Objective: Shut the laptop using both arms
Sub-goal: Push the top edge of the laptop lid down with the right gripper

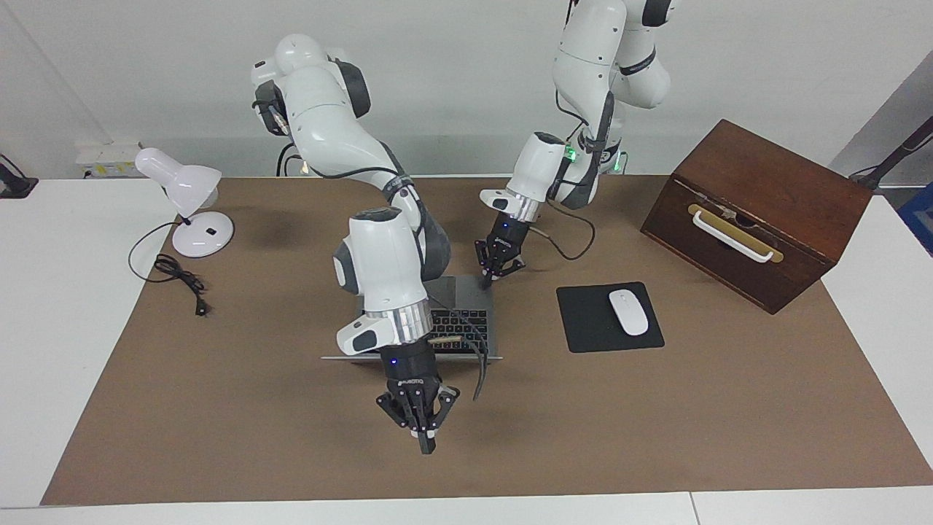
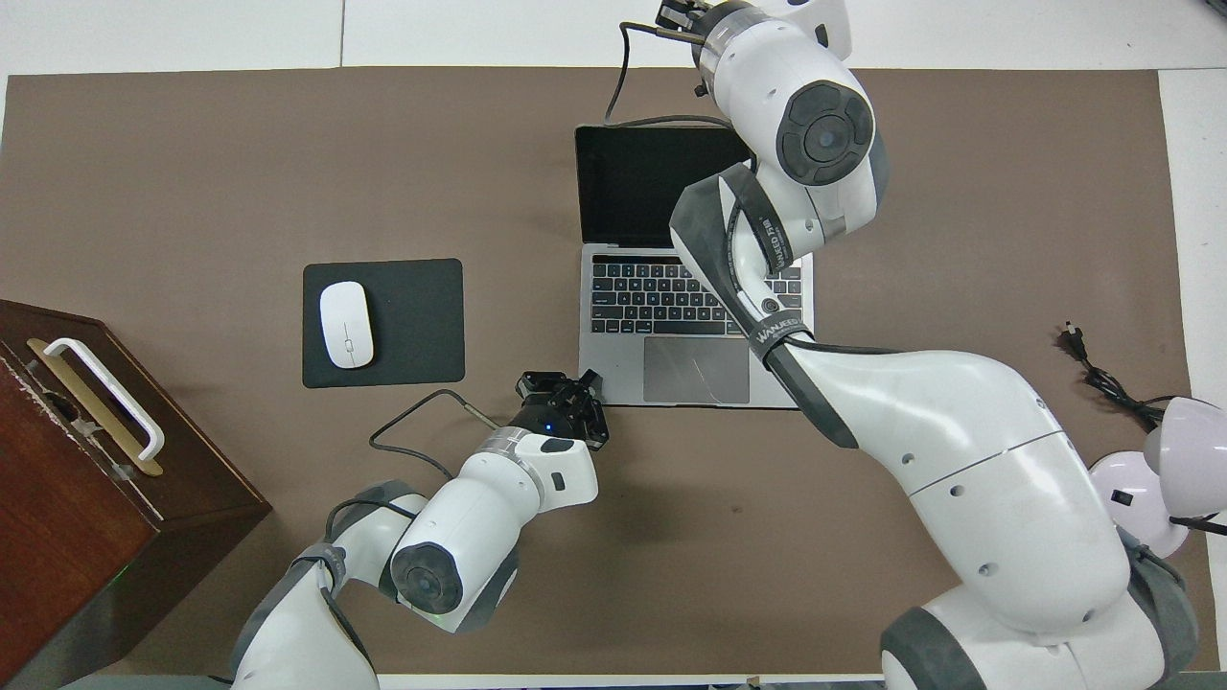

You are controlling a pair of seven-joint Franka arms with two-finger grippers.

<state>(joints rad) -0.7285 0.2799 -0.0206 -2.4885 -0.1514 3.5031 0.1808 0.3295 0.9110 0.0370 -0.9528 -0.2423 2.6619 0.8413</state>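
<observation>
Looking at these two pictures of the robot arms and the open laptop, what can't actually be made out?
- Facing view: most of the laptop, screen included, is hidden by the right arm's wrist.
- Overhead view: part of its keyboard and screen lies under that arm.
- Right gripper: in the overhead view it is cut off at the top edge; whether it touches the lid cannot be told.
- Left gripper: contact with the laptop's corner is unclear in both views.

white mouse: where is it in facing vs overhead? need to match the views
Facing view: the white mouse lies on the black mouse pad, between the laptop and the wooden box.
Overhead view: the mouse sits on the same pad, again between laptop and box.
Shared landmark: the mouse pad.
</observation>
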